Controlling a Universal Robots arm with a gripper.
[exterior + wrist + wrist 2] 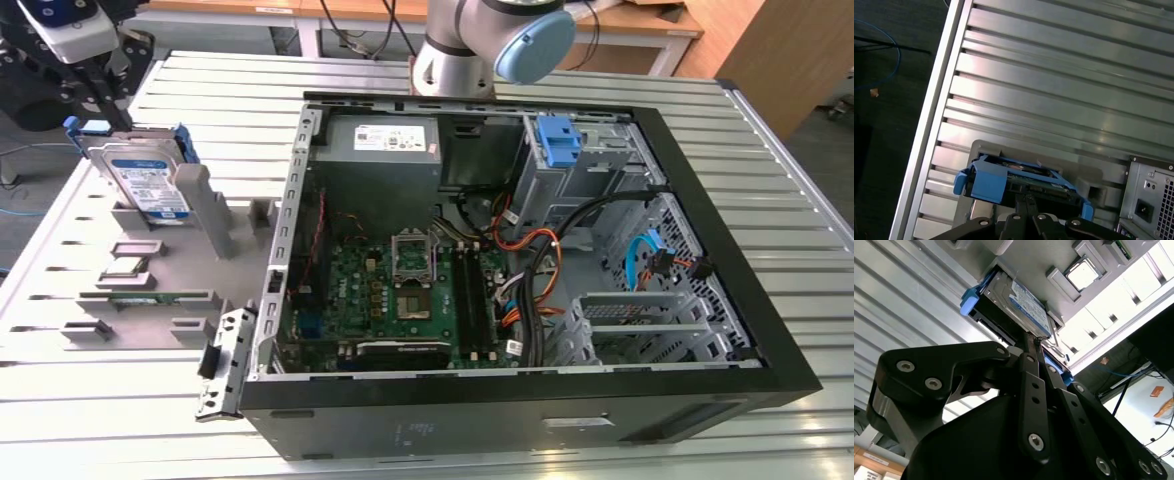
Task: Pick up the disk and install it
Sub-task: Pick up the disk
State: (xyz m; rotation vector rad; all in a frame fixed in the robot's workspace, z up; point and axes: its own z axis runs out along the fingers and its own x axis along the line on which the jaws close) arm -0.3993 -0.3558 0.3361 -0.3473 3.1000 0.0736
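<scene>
The disk point(140, 180) stands on end in a grey rack point(200, 205) on the table, at the exterior view's left of the open computer case point(747, 300). Its long axis seems to run in line with the gripper point(107, 115), which hangs just above its upper end. In both wrist views the fingers point(1026, 357) are drawn together, tips at that blue-framed end. They do not pinch it.
</scene>
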